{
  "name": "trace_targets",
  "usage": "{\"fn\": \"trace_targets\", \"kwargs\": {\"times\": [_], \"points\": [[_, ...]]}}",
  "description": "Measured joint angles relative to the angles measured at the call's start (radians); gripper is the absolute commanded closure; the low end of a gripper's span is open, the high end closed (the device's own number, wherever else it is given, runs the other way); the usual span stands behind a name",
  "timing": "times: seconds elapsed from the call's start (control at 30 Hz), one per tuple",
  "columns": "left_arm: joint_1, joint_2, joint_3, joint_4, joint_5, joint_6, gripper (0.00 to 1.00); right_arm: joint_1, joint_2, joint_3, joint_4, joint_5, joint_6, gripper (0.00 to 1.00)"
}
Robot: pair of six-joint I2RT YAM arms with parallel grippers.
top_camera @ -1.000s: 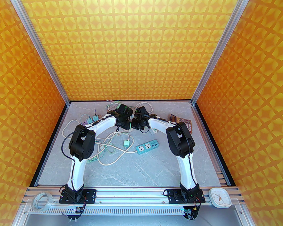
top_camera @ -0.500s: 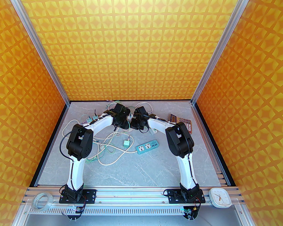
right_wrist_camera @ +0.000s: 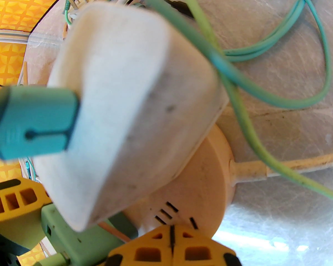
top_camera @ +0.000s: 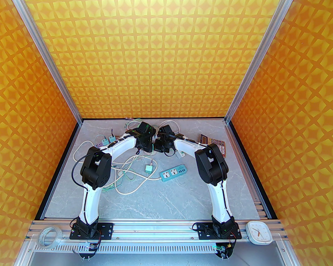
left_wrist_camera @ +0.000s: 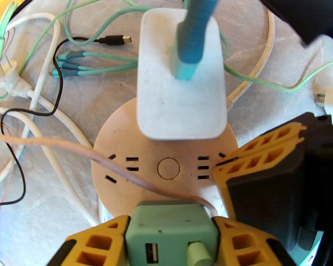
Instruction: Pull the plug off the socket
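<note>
The left gripper (left_wrist_camera: pixel 170 222) is closed on the green plug (left_wrist_camera: pixel 169 231). Its two yellow fingers (left_wrist_camera: pixel 100 242) press the plug from both sides, and the plug fills the space between them. The plug sits at the near edge of the round beige socket (left_wrist_camera: pixel 188 176), directly under this gripper. Whether its pins are inside the socket or out of it, I cannot tell. A pale pink cable (left_wrist_camera: pixel 72 148) goes from beside the plug across the socket face, toward the left of the gripper.

The right gripper (right_wrist_camera: pixel 171 238) is fully closed and holds nothing. Its fingertips meet each other and lie against the edge of the socket, to the right of the left gripper.

Just ahead of both grippers a white adapter (left_wrist_camera: pixel 180 101) stands plugged into the far half of the socket, with a teal connector (left_wrist_camera: pixel 194 37) in its top. Beyond it, thin green cables (left_wrist_camera: pixel 108 69) and white cords (left_wrist_camera: pixel 61 118) lie tangled on the grey table (left_wrist_camera: pixel 100 93).
</note>
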Motion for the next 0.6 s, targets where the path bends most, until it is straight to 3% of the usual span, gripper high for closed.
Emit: {"fn": "trace_targets", "kwargs": {"times": [0.13,0.3,0.6], "points": [[0.042,-0.023,-0.056,0.055,0.100,-0.033,1.00,0.003,0.003,0.005,0.000,0.001,-0.001,1.00],[0.053,-0.029,-0.068,0.066,0.126,-0.039,1.00,0.005,0.003,0.011,-0.001,0.004,-0.003,1.00],[-0.032,-0.022,-0.025,0.014,-0.056,0.014,1.00,0.006,0.006,0.018,-0.024,0.012,-0.004,1.00]]}}
